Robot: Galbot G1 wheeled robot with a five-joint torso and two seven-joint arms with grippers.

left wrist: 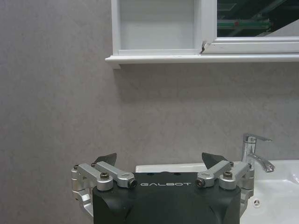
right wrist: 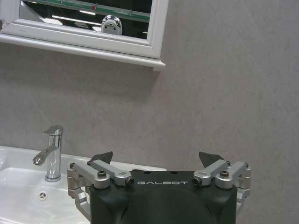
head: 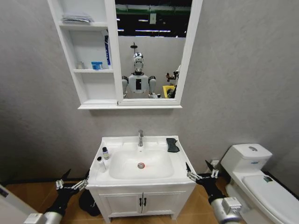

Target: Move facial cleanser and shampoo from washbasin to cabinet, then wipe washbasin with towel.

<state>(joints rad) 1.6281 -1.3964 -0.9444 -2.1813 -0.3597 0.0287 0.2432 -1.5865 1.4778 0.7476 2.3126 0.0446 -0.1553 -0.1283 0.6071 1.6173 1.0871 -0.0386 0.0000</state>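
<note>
Both grippers, left (head: pixel 73 179) and right (head: pixel 200 170), hang wide open and empty beside the washbasin (head: pixel 180 164), where two small bottles (head: pixel 103 158) stand at its left rim and the towel (head: pixel 172 144) lies back right, under the cabinet (head: pixel 112 56).

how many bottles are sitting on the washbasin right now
2, both on the washbasin's left ledge: a dark-capped bottle nearer the wall, and a white bottle in front of it, closer to the robot. None seem hidden.
</note>
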